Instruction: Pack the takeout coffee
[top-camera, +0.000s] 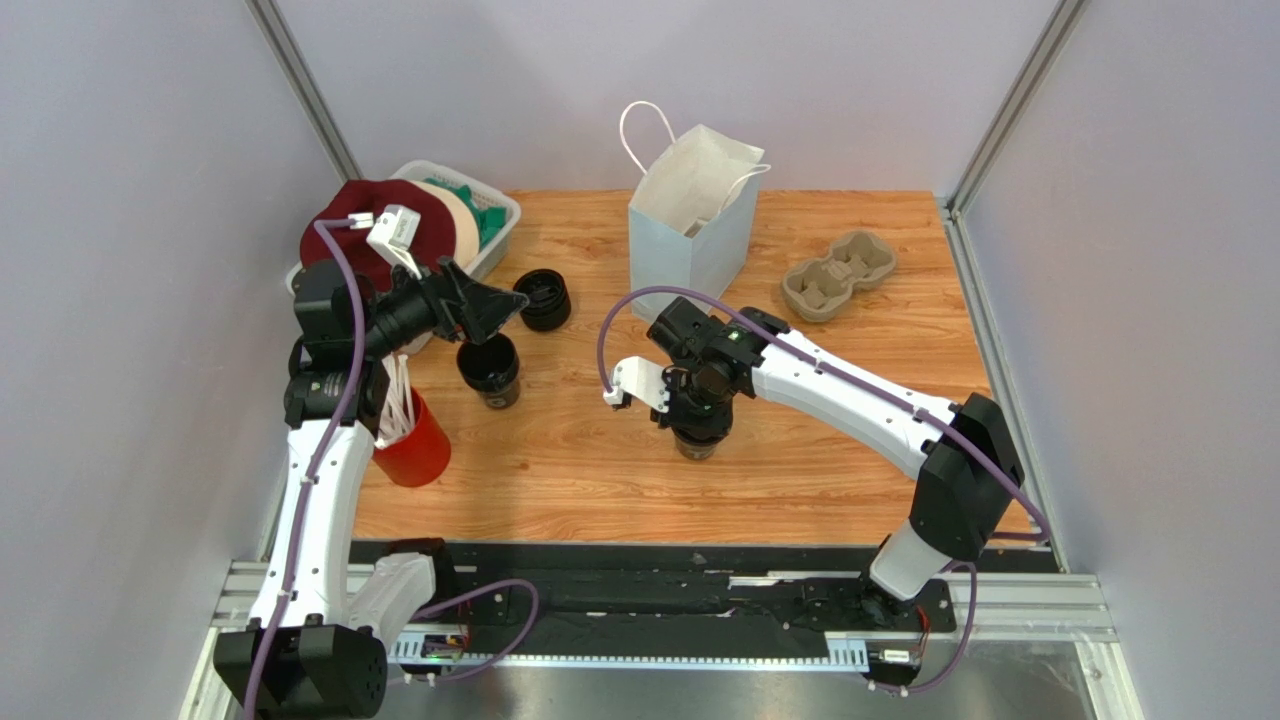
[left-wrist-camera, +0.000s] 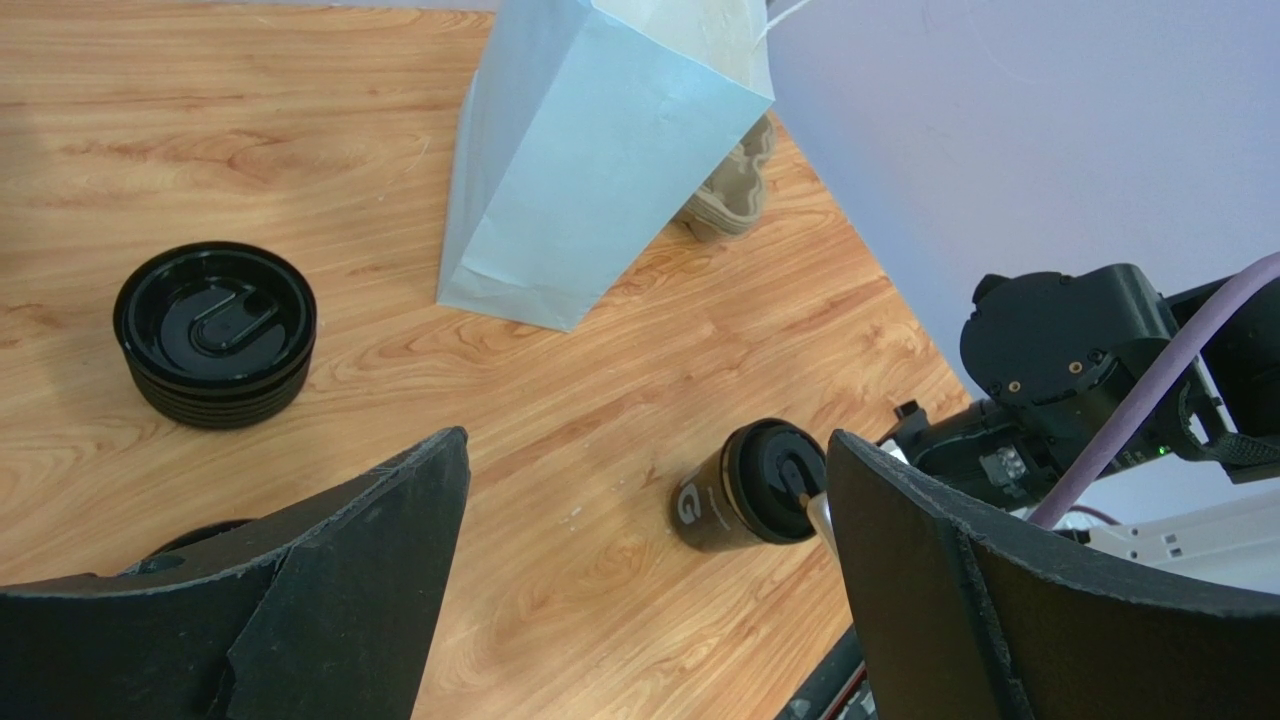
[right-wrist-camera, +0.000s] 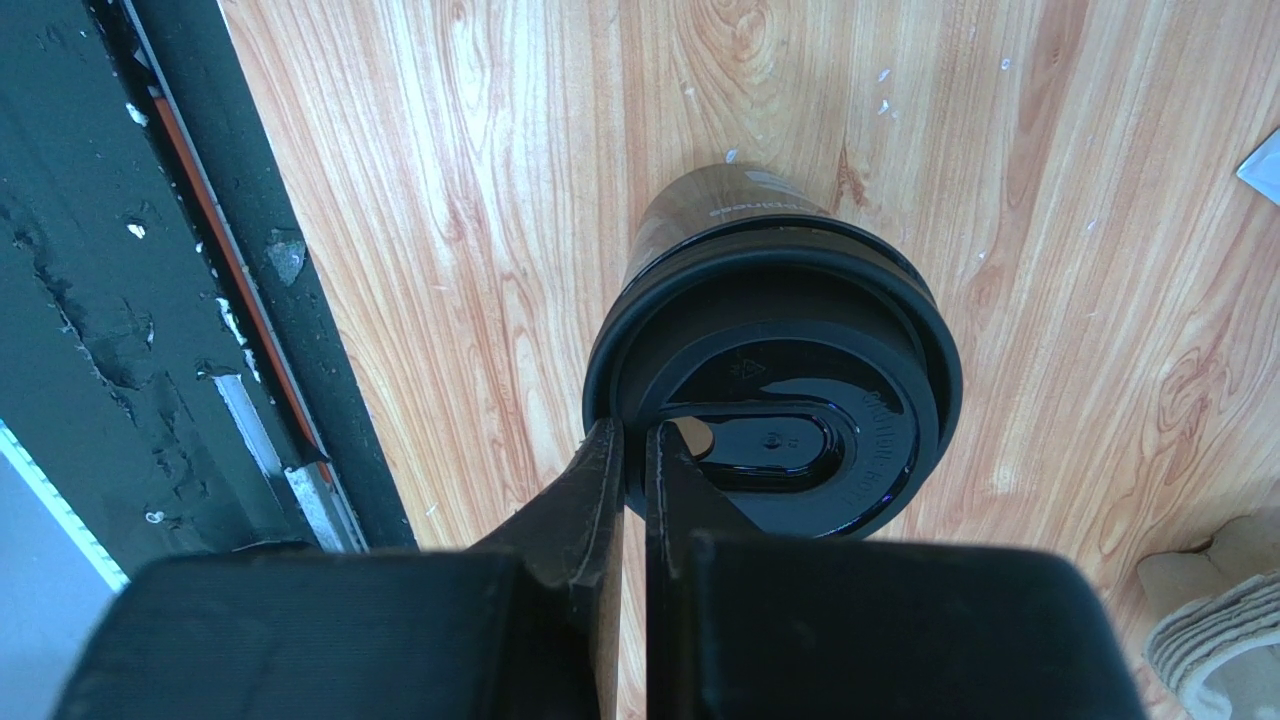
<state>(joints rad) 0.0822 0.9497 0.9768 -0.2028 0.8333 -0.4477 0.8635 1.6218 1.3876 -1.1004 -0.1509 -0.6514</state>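
Takeout coffee (right-wrist-camera: 774, 300), lidded, upright on desk (right-wrist-camera: 451, 180).
Right claw (right-wrist-camera: 628, 435) closed, holding a straw at the lid (right-wrist-camera: 812, 375); left claw (left-wrist-camera: 646, 600) spread wide, at 10 o'clock from cup, top view.

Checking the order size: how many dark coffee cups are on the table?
2. A lidded cup under the right gripper; a second cup beside the left gripper, near the red cup. Others may hide in the bin.

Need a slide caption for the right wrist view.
Right gripper, jaws shut, tips at the rim of the black lid on the takeout coffee, upright on the wooden table.
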